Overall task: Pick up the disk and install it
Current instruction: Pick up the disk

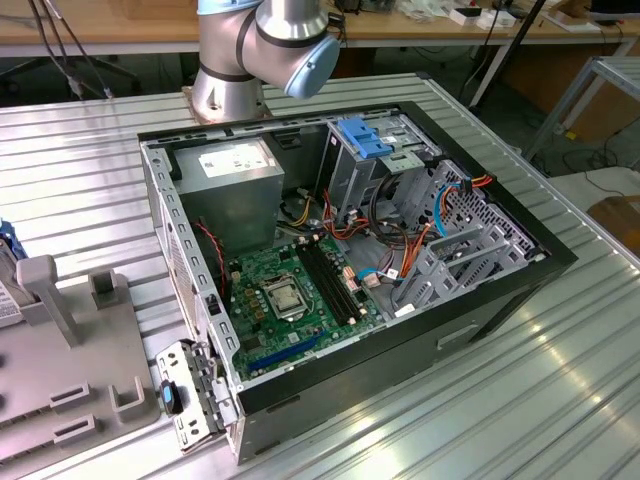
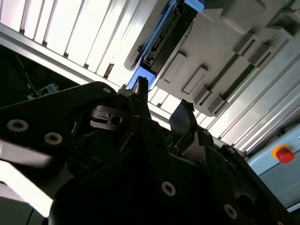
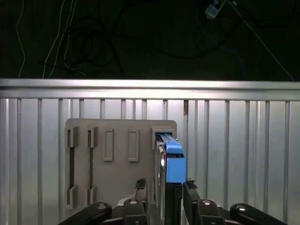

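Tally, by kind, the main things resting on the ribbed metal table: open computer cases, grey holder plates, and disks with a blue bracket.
open computer case: 1
grey holder plate: 1
disk: 1
Total: 3

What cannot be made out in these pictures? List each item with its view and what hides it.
- Disk label face: first wrist view, seen edge-on, so the label is turned away.
- Robot arm beyond its base joints: exterior view, cut off by the top edge.
- Grey holder: second wrist view, partly covered by the end effector's dark body.
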`<state>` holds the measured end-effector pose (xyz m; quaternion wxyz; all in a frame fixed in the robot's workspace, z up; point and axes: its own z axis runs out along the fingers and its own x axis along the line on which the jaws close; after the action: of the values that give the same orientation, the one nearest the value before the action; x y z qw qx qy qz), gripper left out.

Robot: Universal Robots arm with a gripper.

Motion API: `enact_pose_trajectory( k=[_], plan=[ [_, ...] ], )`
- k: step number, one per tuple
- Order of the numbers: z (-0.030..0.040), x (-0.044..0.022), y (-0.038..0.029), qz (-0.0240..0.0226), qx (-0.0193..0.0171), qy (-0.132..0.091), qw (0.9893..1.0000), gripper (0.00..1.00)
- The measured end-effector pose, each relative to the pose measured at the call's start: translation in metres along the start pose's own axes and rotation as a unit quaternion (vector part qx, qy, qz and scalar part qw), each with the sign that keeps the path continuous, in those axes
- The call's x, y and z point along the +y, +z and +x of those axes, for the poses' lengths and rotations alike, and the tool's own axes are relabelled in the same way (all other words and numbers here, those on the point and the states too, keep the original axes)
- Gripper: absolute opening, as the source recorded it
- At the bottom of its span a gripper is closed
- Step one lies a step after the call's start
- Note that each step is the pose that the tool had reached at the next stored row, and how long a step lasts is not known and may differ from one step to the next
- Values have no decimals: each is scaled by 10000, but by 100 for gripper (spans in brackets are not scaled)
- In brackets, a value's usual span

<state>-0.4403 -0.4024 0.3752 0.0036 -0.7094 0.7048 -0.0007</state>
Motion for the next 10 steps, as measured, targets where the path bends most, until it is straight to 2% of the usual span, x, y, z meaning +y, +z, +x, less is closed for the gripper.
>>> enact_pose_trajectory(
  k=[1,3,4,10],
  plan=[
    [-7,1,38,0,13,1,10000,54],
    [-28,1,80,0,19,1,10000,54],
    [-45,1,110,-1,19,3,10000,60],
    [-93,17,228,-11,20,49,10000,60]
  ],
)
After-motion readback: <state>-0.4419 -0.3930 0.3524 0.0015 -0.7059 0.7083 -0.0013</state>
